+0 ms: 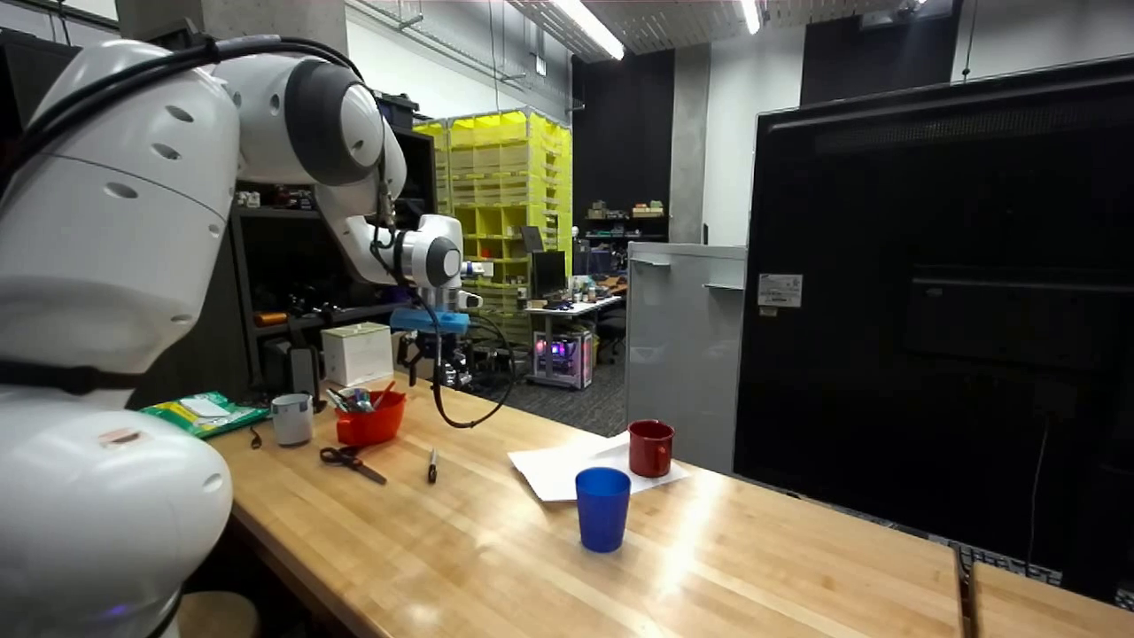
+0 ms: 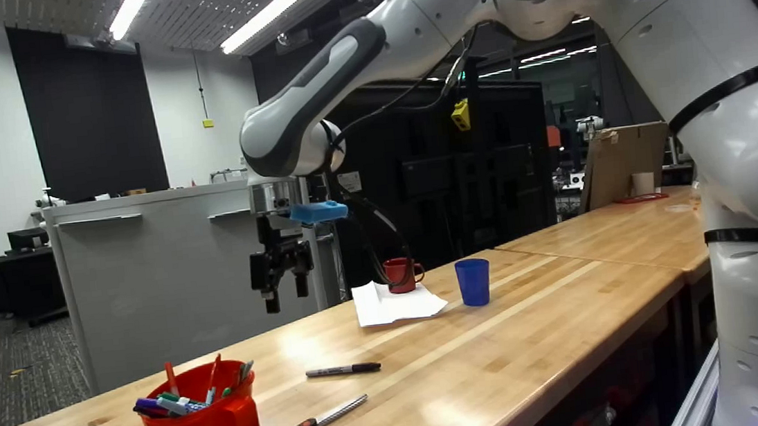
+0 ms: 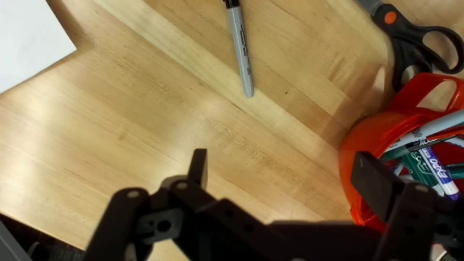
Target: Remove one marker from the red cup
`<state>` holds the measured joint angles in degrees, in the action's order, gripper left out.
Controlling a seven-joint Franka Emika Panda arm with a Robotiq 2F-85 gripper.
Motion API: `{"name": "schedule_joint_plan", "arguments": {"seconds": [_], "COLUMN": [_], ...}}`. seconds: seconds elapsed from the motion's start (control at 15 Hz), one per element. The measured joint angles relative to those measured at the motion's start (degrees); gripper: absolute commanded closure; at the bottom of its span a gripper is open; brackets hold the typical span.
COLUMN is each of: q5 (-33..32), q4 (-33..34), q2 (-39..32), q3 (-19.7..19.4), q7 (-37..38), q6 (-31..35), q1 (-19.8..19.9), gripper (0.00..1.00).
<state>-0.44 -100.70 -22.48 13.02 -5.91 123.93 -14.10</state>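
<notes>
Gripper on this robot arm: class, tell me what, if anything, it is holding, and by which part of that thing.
Nothing is held. The gripper is open, its fingers wide apart above the table, with nothing gripped between them.

Ceiling tubes [image 2: 279,8] are lighting a glossy wooden table [image 1: 478,567] from above.
In both exterior views the tubes are glaring near-white, and the table is returning pale patches (one streak is lying beside the blue cup [image 1: 602,511]), while the black panel [image 1: 930,381] is swallowing detail. In the wrist view the red cup [image 3: 359,139] is casting a soft, reddish-brown shadow on the wood; the gripper [image 3: 281,159] is looking dark and slightly blurred, whereas the wood grain is showing more sharply.
</notes>
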Motion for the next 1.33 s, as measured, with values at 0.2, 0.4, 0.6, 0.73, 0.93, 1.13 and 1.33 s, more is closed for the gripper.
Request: {"name": "schedule_joint_plan", "arguments": {"seconds": [0.2,0.4,0.6,0.73,0.93,1.13,1.33], "q5": [0.0,0.2,1.1,1.9,2.7,2.7,2.7], "q4": [-2.4,-5.3,-8.4,-10.3,-12.9,-15.5,-16.5], "q2": [2.4,5.1,8.0,9.7,12.2,14.4,15.1], "q3": [-0.2,-0.4,-0.5,-0.5,-0.6,-0.9,-1.1], "q7": [1.7,3.1,4.0,4.3,5.0,5.9,6.3], "q6": [0.0,0.0,0.0,-0.1,-0.1,-0.2,-0.1], "q1": [0.5,0.8,1.1,1.3,1.6,2.0,2.1], "gripper": [0.0,0.0,0.0,0.0,0.0,0.0,0.0]}}
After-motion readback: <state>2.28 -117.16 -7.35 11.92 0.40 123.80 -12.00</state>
